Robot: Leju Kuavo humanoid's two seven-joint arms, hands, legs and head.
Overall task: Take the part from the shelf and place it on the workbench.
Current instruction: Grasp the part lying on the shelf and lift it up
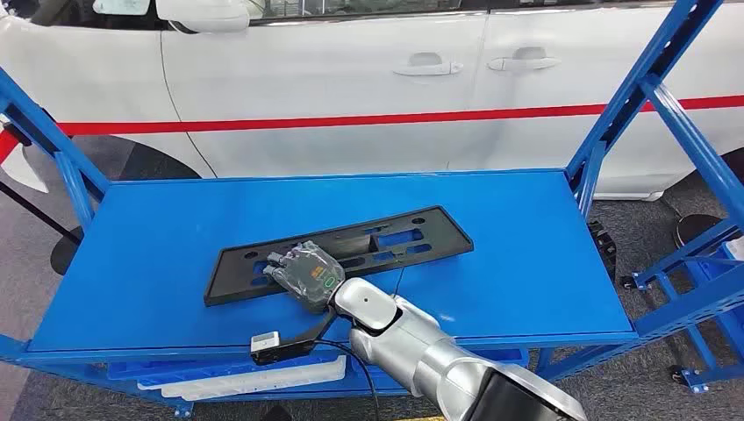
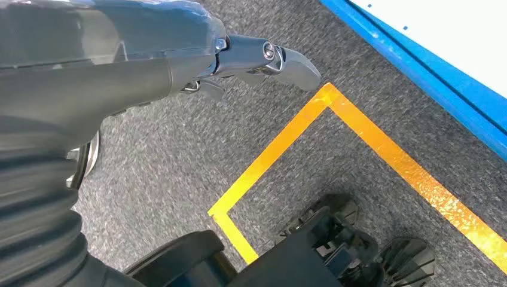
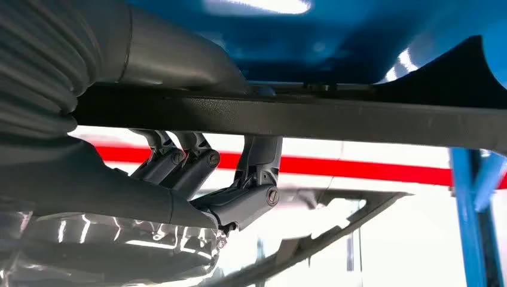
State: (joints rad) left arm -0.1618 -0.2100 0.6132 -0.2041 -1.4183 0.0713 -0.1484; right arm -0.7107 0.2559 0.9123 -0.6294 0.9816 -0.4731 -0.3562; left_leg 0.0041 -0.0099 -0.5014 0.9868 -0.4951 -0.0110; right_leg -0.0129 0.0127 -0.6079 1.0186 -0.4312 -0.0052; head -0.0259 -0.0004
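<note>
Above the blue metal shelf top point(image 1: 158, 254), held raised and slightly skewed, is the long black plastic plate-frame part point(image 1: 412, 239) with slotted cut-outs; it looks light, thin, fairly stiff but likely to flex end to end, so a hold near mid-length on the near long edge seems best. Right hand point(image 1: 303, 274) is on that near edge left of centre, fingers point(image 3: 254, 179) curled over the rim with the thumb on the other face, apparently gripping it. Left hand point(image 2: 149, 57) hangs over grey carpet and yellow floor tape point(image 2: 275, 149), fingers loosely extended, holding nothing.
</note>
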